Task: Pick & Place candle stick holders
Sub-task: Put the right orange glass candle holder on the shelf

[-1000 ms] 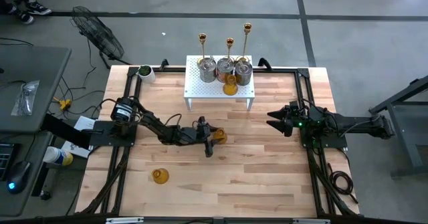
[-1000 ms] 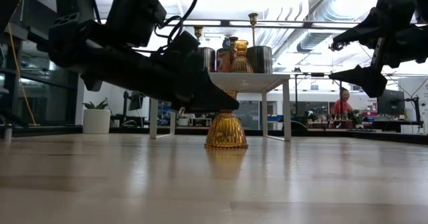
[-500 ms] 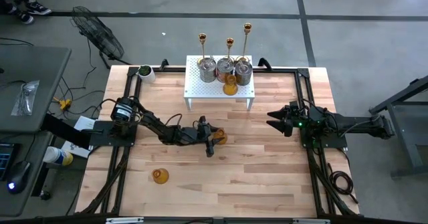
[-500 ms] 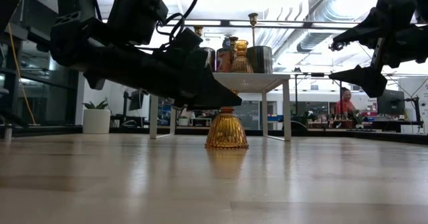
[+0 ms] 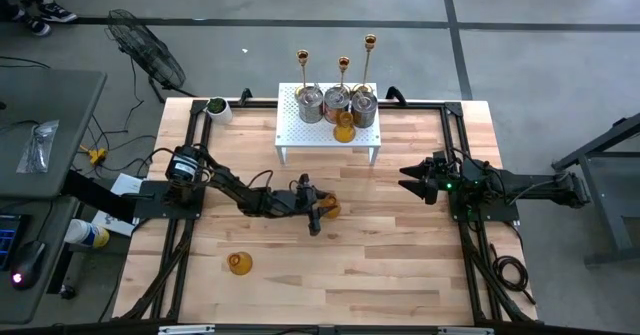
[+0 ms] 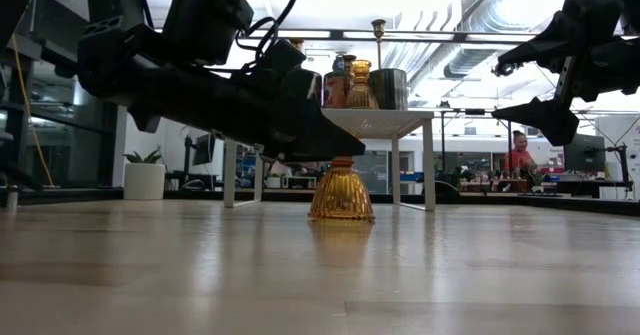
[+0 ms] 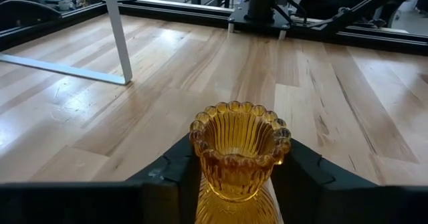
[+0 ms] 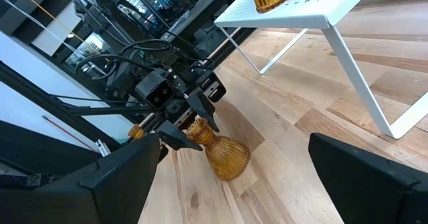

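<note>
An amber glass holder [image 5: 328,206] stands mid-table between the fingers of my left gripper [image 5: 317,208], which is shut on it. It also shows in the left wrist view [image 7: 239,134]. A second amber holder [image 5: 239,264] stands on its base near the front left. On the white perforated rack [image 5: 300,135] at the far side stand three silver cups [image 5: 336,101], one amber holder [image 5: 344,127] and three gold sticks [image 5: 344,67]. My right gripper [image 5: 408,183] hangs open and empty above the table's right part. My left gripper pinches the amber holder between its two fingers [image 7: 179,162], just under the scalloped cup at the narrow neck [image 7: 235,189]. The fingers come level from the table's left. The holder stands upright, cup up, with its flared base [image 6: 341,210] on the table.
A white cup with dark contents [image 5: 216,106] stands at the far left corner. Black frame rails [image 5: 452,135] run along the table's sides. Bare wood lies between the held holder and the rack's legs [image 7: 120,43].
My left gripper has risen slightly at the wrist. The amber holder between its fingers has shifted a little toward the table's right edge, still upright on its base.
</note>
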You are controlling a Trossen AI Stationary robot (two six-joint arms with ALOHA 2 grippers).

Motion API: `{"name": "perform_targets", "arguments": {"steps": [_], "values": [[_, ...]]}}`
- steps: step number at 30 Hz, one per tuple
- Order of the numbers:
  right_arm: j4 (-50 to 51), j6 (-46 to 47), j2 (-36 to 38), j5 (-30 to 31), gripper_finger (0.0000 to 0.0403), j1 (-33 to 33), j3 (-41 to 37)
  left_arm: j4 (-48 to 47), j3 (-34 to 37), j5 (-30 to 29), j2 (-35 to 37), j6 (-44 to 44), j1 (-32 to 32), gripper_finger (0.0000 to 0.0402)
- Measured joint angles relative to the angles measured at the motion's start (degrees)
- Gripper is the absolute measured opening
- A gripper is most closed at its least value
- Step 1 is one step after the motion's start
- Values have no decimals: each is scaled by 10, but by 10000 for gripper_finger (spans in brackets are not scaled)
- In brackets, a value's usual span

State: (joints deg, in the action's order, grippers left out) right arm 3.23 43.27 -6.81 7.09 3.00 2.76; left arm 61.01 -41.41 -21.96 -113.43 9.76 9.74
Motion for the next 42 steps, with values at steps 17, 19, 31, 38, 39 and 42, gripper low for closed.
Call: {"name": "perform_targets", "arguments": {"steps": [17,19,31,38,39,42], "values": [[0,0,0,0,375,0,0,31,2,-72,58,-25,0,137],[0,0,0,0,375,0,0,20,2,-109,85,-48,0,137],[0,0,0,0,375,0,0,-197,0,-251,285,-100,-19,137],[0,0,0,0,375,0,0,-311,-77,-251,308,-115,-55,137],[0,0,0,0,375,0,0,-325,-93,-245,308,-119,-62,137],[0,0,0,1,375,0,0,-380,-133,-238,307,-104,-85,137]]}}
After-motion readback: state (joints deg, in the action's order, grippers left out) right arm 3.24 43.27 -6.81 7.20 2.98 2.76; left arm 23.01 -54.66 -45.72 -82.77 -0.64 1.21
